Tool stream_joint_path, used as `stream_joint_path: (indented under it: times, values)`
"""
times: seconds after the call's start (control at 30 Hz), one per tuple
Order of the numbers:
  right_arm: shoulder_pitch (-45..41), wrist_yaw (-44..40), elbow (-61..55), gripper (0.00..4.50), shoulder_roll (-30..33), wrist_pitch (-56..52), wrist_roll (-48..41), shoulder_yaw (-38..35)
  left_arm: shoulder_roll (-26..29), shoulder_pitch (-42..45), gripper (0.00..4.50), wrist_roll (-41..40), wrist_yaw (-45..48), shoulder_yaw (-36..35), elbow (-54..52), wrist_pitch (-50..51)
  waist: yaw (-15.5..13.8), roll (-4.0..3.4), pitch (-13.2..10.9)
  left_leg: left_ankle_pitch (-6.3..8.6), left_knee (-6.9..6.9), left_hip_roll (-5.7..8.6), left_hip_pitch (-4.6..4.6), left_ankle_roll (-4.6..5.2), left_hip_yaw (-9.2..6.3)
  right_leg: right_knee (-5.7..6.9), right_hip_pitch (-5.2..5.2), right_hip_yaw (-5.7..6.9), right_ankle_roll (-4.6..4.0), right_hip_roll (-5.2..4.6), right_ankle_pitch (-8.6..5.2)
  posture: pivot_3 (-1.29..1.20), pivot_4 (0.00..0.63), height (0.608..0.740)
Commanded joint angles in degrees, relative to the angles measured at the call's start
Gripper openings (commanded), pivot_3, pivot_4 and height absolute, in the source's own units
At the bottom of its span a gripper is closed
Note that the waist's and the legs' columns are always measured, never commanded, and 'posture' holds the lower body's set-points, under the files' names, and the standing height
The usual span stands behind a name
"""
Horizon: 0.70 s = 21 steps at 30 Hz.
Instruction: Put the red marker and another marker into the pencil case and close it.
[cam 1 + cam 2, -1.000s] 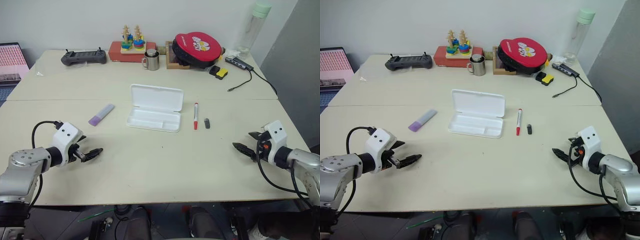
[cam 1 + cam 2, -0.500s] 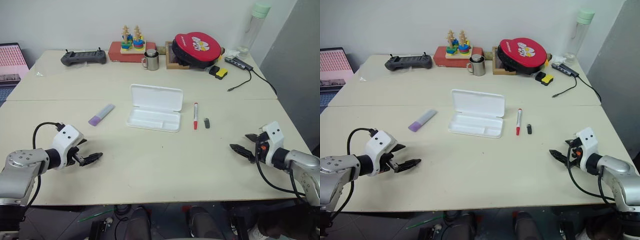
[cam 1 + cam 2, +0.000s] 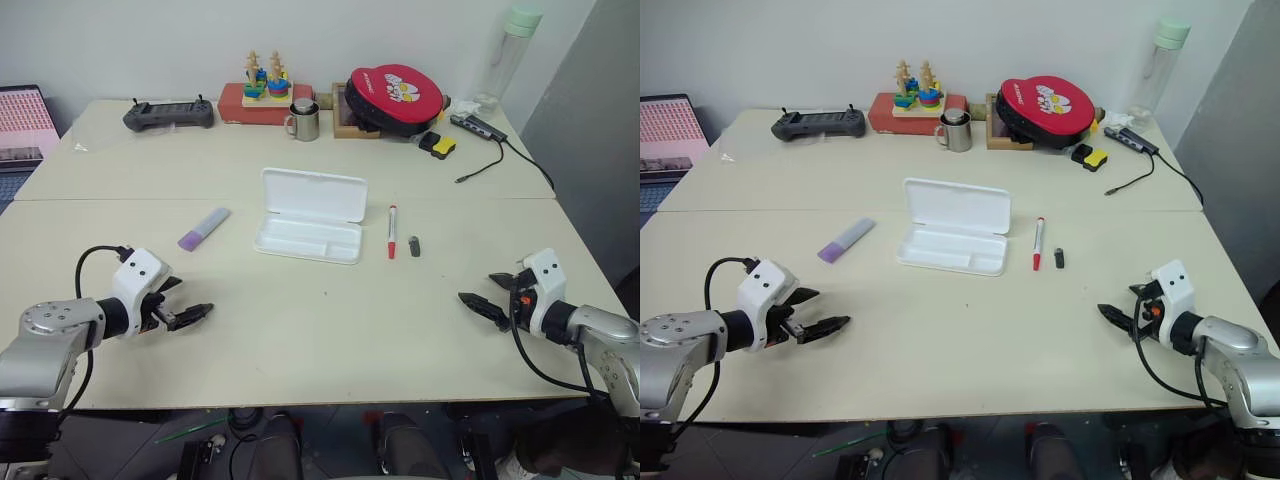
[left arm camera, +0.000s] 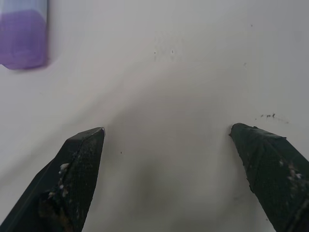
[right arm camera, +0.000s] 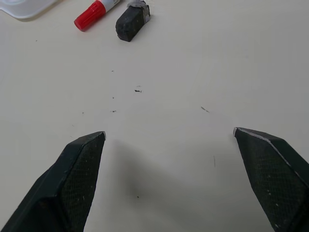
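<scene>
Nothing of the job is done yet, as I judge it: both markers lie out on the table (image 3: pixel 330 320) and the case (image 3: pixel 308 214) stands open and empty, so two pick-ups, two drops and the closing of the lid are all left.

Largest first: the table is a pale, matte, smooth top, faintly speckled where my wrists look at it. The case sits near its middle, flat white hard plastic with rounded corners, its lid laid back on the far side and a shallow moulded tray facing up. The lilac marker (image 3: pixel 203 228) lies well to the case's left, short, thick, flat-bodied, paler toward its far end. The red marker (image 3: pixel 391 231) lies just right of the case, slim, round, white-barrelled with red ends. Beside it, apart, sits a small dark grey stub (image 3: pixel 414 246).

My left gripper (image 3: pixel 192 315) hovers near the front edge, well short of the lilac marker, fingers spread wide and holding nothing. My right gripper (image 3: pixel 478 303) hovers front right, well apart from the red marker, equally wide and empty.
</scene>
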State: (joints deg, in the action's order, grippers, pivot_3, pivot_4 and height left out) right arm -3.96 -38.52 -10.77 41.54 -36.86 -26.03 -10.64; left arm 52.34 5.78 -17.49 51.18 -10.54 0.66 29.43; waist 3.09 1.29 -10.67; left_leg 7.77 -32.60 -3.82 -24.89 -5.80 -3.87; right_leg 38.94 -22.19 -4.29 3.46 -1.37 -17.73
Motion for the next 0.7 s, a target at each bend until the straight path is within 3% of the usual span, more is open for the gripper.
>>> stream_joint_path:
  times: [0.03,0.13,0.27,0.53,0.7]
  values:
    - [-2.29,-2.17,-4.45,4.47,0.49,-1.46,-3.66,-1.91,-1.79,2.52,4.5,-3.83,1.7,-1.84,-1.56,0.41,-0.01,0.0,0.0,0.0,-0.01,0.0,0.0,0.0,0.0,0.0,0.0,0.0,0.01,0.0,0.01,0.0,0.15,0.74]
    - [-5.91,-3.91,-5.86,4.47,0.64,-3.42,-5.05,0.8,-4.19,3.97,4.5,-7.97,3.39,-2.47,-4.36,1.42,0.05,0.01,0.0,0.0,-0.11,-0.01,0.0,0.0,0.0,0.03,0.04,-0.01,0.07,0.01,0.05,0.0,0.15,0.74]
    - [-20.16,-7.57,-4.65,4.47,-2.31,-5.53,-2.02,14.03,-9.23,7.77,4.5,-16.79,6.67,-2.12,-11.42,2.45,0.42,0.03,-0.04,-0.01,-0.21,-0.02,0.0,0.01,0.0,0.04,0.05,-0.04,0.2,0.03,0.13,0.0,0.15,0.74]
    - [-38.31,-11.91,10.14,4.47,-12.08,-3.52,8.08,32.18,-11.49,12.89,4.5,-17.09,5.79,0.14,-12.86,2.23,0.06,0.05,-0.05,-0.02,-0.22,-0.06,-0.1,0.02,-0.12,0.04,0.08,-0.01,0.43,0.18,0.29,0.0,0.15,0.74]
    - [-44.49,-12.29,22.25,4.47,-17.96,1.19,12.53,33.96,-11.42,13.57,4.5,-16.03,3.7,-1.39,-12.06,0.62,0.01,0.05,-0.05,-0.02,-0.19,-0.06,-0.13,0.02,-0.19,0.05,0.08,0.07,0.38,0.19,0.32,0.0,0.15,0.74]
